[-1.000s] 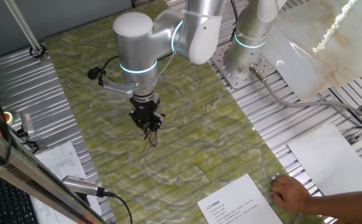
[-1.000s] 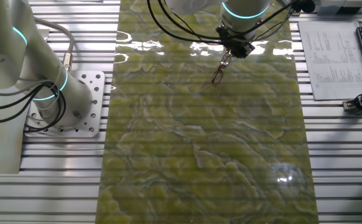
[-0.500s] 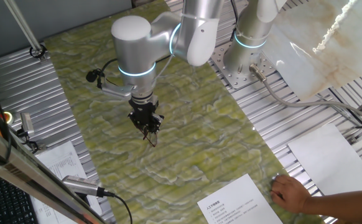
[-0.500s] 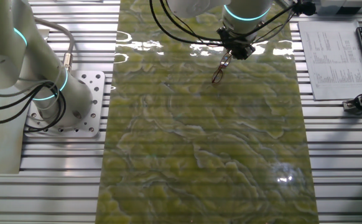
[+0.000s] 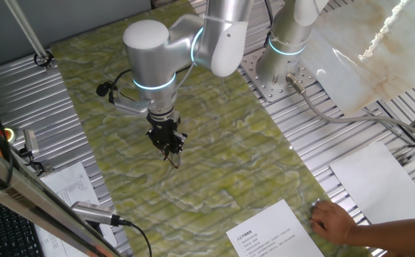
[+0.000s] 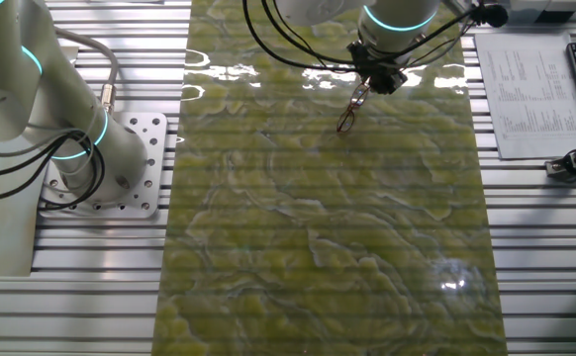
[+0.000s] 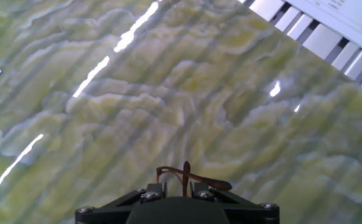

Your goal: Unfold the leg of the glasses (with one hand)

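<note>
While the hand (image 5: 167, 140) hangs over the green mat (image 5: 214, 171) in one fixed view, its fingers pinch the glasses (image 5: 172, 157), dangling at 6 o'clock. From the other fixed view, glasses (image 6: 348, 111) hang toward 7 o'clock off the hand (image 6: 375, 77). Hand view: fingers closed around the frame (image 7: 187, 176).

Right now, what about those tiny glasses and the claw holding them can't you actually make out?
- Glasses: too small in both fixed views to tell whether the leg is folded.
- Hand view: only a bit of frame shows; the gripper's body hides the rest.
- Gripper: fingertips too small and dark to see where they pinch.
</note>
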Robot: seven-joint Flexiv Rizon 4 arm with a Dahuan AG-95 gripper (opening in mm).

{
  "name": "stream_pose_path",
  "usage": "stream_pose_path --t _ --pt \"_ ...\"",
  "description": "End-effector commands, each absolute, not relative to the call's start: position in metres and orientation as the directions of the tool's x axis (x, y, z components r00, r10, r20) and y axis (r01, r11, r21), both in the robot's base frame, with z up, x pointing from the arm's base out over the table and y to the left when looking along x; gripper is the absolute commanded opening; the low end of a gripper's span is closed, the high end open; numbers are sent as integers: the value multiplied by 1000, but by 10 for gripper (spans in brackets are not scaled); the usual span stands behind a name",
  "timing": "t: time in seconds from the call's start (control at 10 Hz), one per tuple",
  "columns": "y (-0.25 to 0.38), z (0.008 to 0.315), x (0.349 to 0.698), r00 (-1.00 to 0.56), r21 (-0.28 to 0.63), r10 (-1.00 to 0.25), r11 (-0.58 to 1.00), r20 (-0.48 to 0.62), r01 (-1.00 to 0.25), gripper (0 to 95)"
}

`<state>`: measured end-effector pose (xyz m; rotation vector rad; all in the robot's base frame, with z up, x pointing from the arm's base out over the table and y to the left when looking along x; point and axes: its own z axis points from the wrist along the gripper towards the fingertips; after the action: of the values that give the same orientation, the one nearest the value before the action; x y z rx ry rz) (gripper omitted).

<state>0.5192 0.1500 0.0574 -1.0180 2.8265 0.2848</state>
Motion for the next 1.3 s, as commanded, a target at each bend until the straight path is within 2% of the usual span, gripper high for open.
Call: stream_pose_path --t 0.1,1.3 --pt "150 57 519 -770 137 -613 760 -176 -636 0" --pt "154 73 514 -776 156 -599 763 -196 -628 0"
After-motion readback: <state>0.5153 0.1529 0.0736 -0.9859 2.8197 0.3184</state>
